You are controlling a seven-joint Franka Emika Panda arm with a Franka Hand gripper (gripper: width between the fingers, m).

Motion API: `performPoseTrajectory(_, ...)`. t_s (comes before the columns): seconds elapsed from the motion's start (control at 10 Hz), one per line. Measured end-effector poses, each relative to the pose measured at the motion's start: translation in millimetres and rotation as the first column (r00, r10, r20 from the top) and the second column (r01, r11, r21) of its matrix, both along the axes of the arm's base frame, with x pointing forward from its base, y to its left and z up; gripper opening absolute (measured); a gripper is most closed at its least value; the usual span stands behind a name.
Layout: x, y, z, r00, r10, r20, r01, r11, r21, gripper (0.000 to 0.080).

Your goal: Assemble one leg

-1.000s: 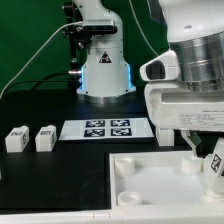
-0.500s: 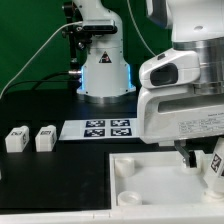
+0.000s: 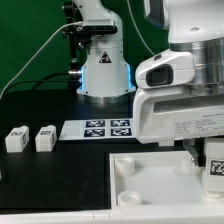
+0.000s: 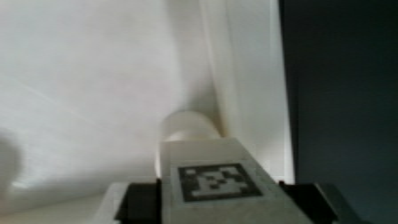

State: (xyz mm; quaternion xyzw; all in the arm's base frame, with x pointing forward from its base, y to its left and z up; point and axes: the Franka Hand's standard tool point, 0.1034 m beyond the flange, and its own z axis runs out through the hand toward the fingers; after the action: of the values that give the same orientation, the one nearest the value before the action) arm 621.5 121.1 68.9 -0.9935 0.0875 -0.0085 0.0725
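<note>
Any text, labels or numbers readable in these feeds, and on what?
No readable words or numbers.
The small white plastic leg block in the gripper: black-and-white square tag, pattern only.
Two loose white leg blocks, marker board: patterned tags only.
Faint grey print on the gripper's white body: too blurred to read.

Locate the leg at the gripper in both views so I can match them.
Exterior view: the leg is at the exterior view's right edge, above the white tray part.
Wrist view: the leg is clamped in the gripper, tag toward the camera.
Shared landmark: the white tray part's raised rim.
</note>
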Motion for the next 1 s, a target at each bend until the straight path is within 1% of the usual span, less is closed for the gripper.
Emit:
performPoseTrajectory(0.4, 0.0, -2.3, -0.3, 0.999, -0.041, -0.008, 0.041, 0.999, 0.002, 0.0294)
performPoseTrajectory(0.5, 1.1, -1.7, 0.7, 0.990, -0.140, -0.031, 0.140, 0.990, 0.012, 0.0293)
performPoseTrajectory(0.6, 2.4, -1.1, 0.3, 0.950, -0.307, -0.063, 0.309, 0.951, 0.021, 0.0293)
performPoseTrajectory(0.7, 3.0, -0.5, -0.4, 0.899, -0.428, -0.090, 0.432, 0.901, 0.029, 0.0293)
performPoseTrajectory(0.9, 4.9, 0.5, -2.4, 0.731, -0.665, -0.154, 0.676, 0.736, 0.029, 0.0293)
performPoseTrajectory(1.0, 5.6, -0.3, -2.6, 0.673, -0.718, -0.178, 0.734, 0.678, 0.039, 0.0293)
